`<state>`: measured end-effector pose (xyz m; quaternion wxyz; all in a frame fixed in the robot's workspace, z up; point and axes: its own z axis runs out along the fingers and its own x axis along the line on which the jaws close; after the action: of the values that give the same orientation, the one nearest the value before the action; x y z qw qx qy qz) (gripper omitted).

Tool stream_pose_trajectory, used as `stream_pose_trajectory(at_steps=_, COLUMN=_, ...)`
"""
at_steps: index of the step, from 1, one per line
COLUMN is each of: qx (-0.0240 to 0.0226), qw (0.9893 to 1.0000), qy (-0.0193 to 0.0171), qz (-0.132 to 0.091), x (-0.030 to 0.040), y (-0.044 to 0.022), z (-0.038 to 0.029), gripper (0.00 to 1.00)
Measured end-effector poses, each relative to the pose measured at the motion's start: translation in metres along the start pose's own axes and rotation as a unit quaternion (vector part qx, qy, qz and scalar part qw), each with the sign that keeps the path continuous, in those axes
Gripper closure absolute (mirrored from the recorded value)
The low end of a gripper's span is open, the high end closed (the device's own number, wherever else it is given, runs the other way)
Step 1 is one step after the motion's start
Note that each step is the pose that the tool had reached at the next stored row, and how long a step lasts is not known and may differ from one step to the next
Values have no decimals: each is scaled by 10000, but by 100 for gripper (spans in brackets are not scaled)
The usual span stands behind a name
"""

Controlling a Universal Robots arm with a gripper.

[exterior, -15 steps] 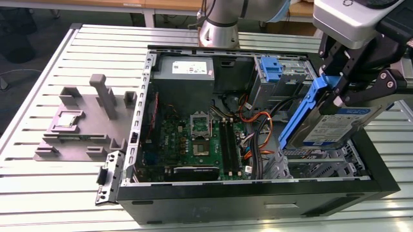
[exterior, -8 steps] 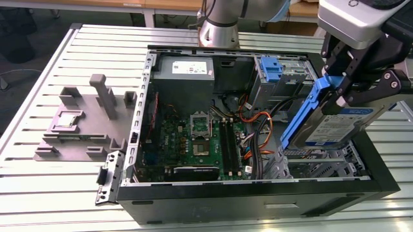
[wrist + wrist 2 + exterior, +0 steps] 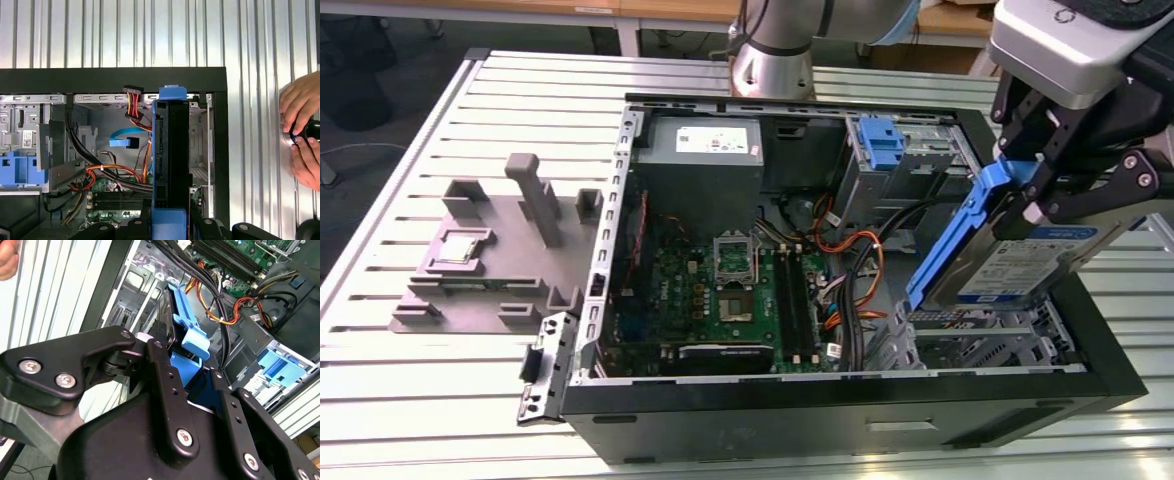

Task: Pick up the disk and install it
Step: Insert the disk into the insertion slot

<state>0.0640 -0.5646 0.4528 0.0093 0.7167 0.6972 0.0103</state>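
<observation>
The disk [image 3: 1017, 268], silver in its blue bracket [image 3: 958, 240], hangs tilted over the open computer case [image 3: 854, 405]. It sits just above the metal drive cage [image 3: 974, 335] at the exterior view's right and is not yet seated. The claw [image 3: 1057, 198] is clamped on the disk's upper end and carries its whole weight. The pick-up looks done and the installing step is in hand. Seating it, I judge, calls for squaring the tilted disk with the cage opening and keeping it off the orange cables [image 3: 854, 250] beside it. In the first wrist view, a person's hands [image 3: 301, 131] rest on the worktop [image 3: 250, 40] outside the case.
</observation>
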Motion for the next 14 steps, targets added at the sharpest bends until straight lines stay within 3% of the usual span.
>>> stream_pose_trajectory(at_steps=14, qx=0, qw=10000, qy=-8, qz=1, x=1, y=46, z=116, gripper=64)
